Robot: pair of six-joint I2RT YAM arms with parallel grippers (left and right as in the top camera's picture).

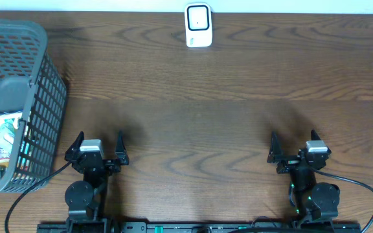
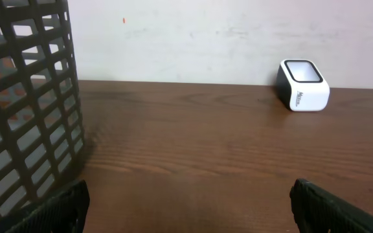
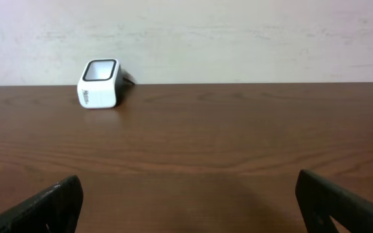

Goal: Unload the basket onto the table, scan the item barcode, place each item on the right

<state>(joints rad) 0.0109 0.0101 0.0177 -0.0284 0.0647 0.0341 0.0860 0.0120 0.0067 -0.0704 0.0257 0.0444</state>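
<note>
1. While nothing is being gripped, the left claw (image 1: 100, 138) and the right claw (image 1: 294, 138) are being held wide apart.
2. The items (image 1: 2, 134) are sitting in the basket (image 1: 45, 97), just left of the left claw.
3. The scanner (image 1: 199, 26) is being seen far ahead, between the claws.
4. The start is being made; next, an item probably must be lifted out.

Two grippers are in view, the left gripper (image 1: 100, 136) and the right gripper (image 1: 294, 136), with two fingers each, four in all. One white scanner (image 1: 199, 26) stands well ahead of the fingers, between the two pairs. One mesh basket (image 1: 47, 97) sits outside the left gripper's outer finger. The packets (image 1: 2, 137) inside it overlap: at least two, the exact number unclear.
</note>
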